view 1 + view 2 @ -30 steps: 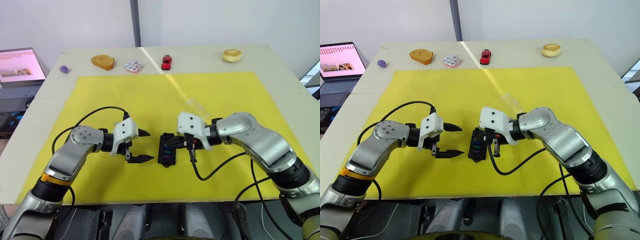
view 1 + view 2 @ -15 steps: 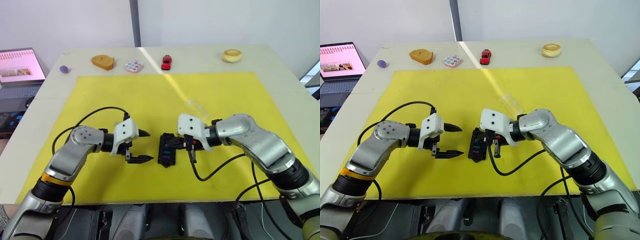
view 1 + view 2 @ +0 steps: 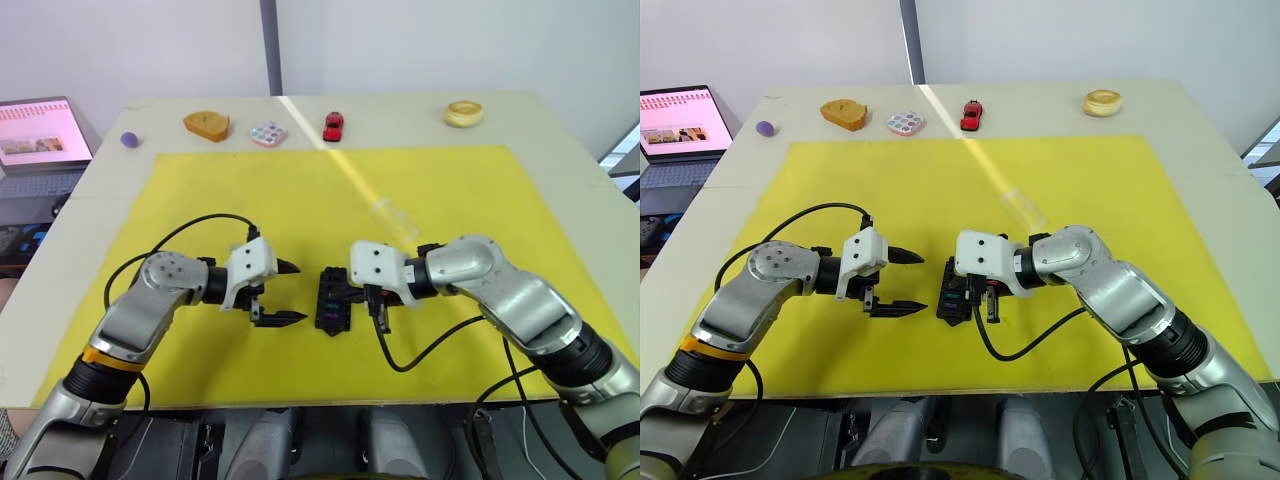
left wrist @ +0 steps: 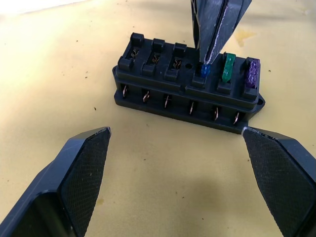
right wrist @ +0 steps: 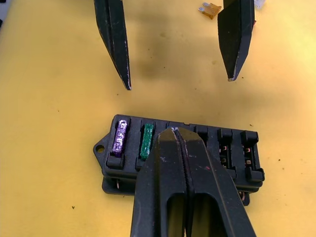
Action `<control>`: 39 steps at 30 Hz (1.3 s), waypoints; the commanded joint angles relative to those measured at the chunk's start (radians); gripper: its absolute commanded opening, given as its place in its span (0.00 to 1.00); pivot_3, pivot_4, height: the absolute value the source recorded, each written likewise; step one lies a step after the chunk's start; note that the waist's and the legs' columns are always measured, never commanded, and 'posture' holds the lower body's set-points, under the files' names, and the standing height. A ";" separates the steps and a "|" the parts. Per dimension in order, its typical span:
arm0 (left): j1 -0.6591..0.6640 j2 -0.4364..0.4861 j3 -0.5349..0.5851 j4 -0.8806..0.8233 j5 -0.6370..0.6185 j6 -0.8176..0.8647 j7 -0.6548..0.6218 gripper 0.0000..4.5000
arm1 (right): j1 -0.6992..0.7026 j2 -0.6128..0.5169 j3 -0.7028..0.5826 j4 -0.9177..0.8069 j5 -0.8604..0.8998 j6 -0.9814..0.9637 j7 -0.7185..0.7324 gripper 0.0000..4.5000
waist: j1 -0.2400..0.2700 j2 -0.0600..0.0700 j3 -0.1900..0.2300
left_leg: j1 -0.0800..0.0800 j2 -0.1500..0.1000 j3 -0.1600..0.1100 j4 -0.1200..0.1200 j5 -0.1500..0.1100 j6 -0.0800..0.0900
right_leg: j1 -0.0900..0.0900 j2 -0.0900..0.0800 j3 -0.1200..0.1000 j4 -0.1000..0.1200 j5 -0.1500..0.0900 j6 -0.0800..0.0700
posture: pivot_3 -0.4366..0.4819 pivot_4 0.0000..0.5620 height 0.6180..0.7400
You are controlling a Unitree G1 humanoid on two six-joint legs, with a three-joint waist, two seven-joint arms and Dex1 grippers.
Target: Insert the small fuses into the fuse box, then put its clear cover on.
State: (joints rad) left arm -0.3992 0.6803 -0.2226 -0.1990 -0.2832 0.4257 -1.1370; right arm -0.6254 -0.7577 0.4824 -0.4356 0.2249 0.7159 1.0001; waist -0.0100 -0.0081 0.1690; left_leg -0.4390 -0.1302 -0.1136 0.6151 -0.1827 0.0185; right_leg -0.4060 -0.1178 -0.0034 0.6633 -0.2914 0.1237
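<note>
over the fuse box (image 4: 187,84), right end effector (image 4: 210,61) pressing on a blue fuse (image 4: 204,70); left end effector (image 3: 290,292) wide

Both arms reach inward, forearms low over the bench. The left gripper (image 3: 291,293) hangs with its fingers (image 4: 81,175) spread wide. The right gripper (image 4: 212,59) points down, fingers pressed together, apparently pressing down on something small and blue.

I see a yellow mat (image 3: 300,190) covering the table (image 3: 560,130). Along its far edge lie a purple ball (image 3: 128,139), bread slice (image 3: 205,124), pastel tile (image 3: 268,132), red toy car (image 3: 333,125) and a bagel (image 3: 464,111). A laptop (image 3: 40,135) sits off my left.
</note>
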 commanded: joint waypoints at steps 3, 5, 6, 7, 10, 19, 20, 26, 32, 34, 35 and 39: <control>0.000 -0.002 0.014 -0.037 -0.012 0.001 0.011 1.00 | 0.014 0.016 -0.029 0.029 0.018 0.047 0.011 0.00 | 0.001 0.000 0.000 | 0.001 0.000 0.000 0.000 0.000 0.000 | 0.001 0.000 0.000 0.000 0.000 0.000 | 0.48 0.27 1.00; -0.001 -0.004 0.023 -0.039 -0.025 0.008 0.013 1.00 | -0.004 0.034 -0.083 0.026 0.048 0.059 0.004 0.00 | 0.001 0.000 0.000 | 0.001 0.000 0.000 0.000 0.000 0.000 | 0.001 0.000 0.000 0.000 0.000 0.000 | 0.48 0.27 1.00; -0.005 -0.006 0.036 -0.047 -0.043 0.023 0.013 1.00 | -0.020 0.059 -0.156 0.025 0.092 0.086 -0.017 0.00 | 0.000 0.000 0.000 | 0.000 0.000 0.000 0.000 0.000 0.000 | 0.001 0.000 0.000 0.000 0.000 0.000 | 0.48 0.27 1.00; -0.009 -0.006 0.047 -0.056 -0.062 0.038 0.012 1.00 | -0.031 0.077 -0.217 0.024 0.123 0.099 -0.036 0.00 | 0.000 0.000 0.000 | 0.000 0.000 0.000 0.000 0.000 0.000 | 0.001 0.000 0.000 0.000 0.000 0.000 | 0.48 0.27 1.00; -0.018 0.002 0.082 -0.080 -0.113 0.090 0.015 1.00 | -0.025 0.106 -0.341 0.003 0.171 0.041 -0.061 0.00 | 0.000 0.000 0.001 | -0.002 0.000 0.000 0.000 0.000 0.000 | -0.001 0.000 0.000 0.000 0.000 0.000 | 0.48 0.27 1.00; 0.079 0.229 0.386 -0.157 -0.299 0.318 0.013 1.00 | 0.021 -0.203 -0.473 0.106 0.197 -0.048 0.166 0.12 | -0.004 0.000 0.001 | -0.002 0.000 0.000 -0.001 0.000 0.000 | -0.001 0.000 0.000 0.000 0.000 0.000 | 0.48 0.27 1.00; 0.096 0.253 0.424 -0.153 -0.317 0.348 0.023 1.00 | 0.025 -0.230 -0.488 0.128 0.201 -0.047 0.180 0.20 | -0.004 0.001 0.001 | -0.002 0.000 0.000 -0.001 0.000 0.000 | -0.002 0.000 0.000 0.000 0.000 0.000 | 0.48 0.27 1.00; 0.304 0.405 0.697 -0.030 -0.281 0.339 -0.028 1.00 | 0.145 -0.407 -0.606 0.317 0.128 -0.216 0.255 0.87 | -0.002 0.002 0.002 | -0.003 0.000 0.001 -0.002 0.000 0.000 | -0.002 0.000 0.000 -0.001 0.000 0.000 | 0.48 0.27 1.00; 0.476 0.486 0.810 0.160 -0.182 0.200 -0.102 1.00 | 0.251 -0.478 -0.673 0.450 0.084 -0.339 0.283 0.99 | -0.002 0.003 0.003 | -0.002 0.001 0.002 -0.002 -0.002 -0.002 | -0.003 -0.001 0.001 -0.001 -0.002 -0.004 | 0.48 0.27 1.00; 0.487 0.489 0.807 0.187 -0.173 0.172 -0.112 1.00 | 0.254 -0.475 -0.675 0.480 0.077 -0.359 0.279 0.99 | -0.002 0.004 0.003 | -0.002 0.001 0.002 -0.002 -0.002 -0.002 | -0.004 -0.001 0.001 -0.001 -0.002 -0.004 | 0.48 0.27 1.00; 0.486 0.488 0.801 0.194 -0.171 0.163 -0.115 1.00 | 0.254 -0.473 -0.672 0.492 0.071 -0.372 0.276 0.99 | -0.001 0.005 0.004 | -0.003 0.001 0.002 -0.002 -0.002 -0.003 | -0.004 -0.001 0.001 -0.001 -0.002 -0.004 | 0.48 0.27 1.00; 0.459 0.474 0.767 0.187 -0.180 0.155 -0.105 1.00 | 0.245 -0.462 -0.664 0.503 0.069 -0.380 0.268 0.99 | -0.002 0.006 0.004 | -0.003 0.001 0.002 -0.003 -0.002 -0.003 | -0.005 -0.001 0.001 -0.001 -0.002 -0.004 | 0.48 0.27 1.00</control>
State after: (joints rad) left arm 0.0725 1.1463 0.5394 -0.0012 -0.4605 0.5974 -1.2404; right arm -0.3617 -1.2105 -0.1530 0.0749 0.2963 0.3538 1.2729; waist -0.0120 -0.0026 0.1730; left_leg -0.4417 -0.1291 -0.1113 0.6124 -0.1850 0.0158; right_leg -0.4107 -0.1189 -0.0022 0.6619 -0.2938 0.1194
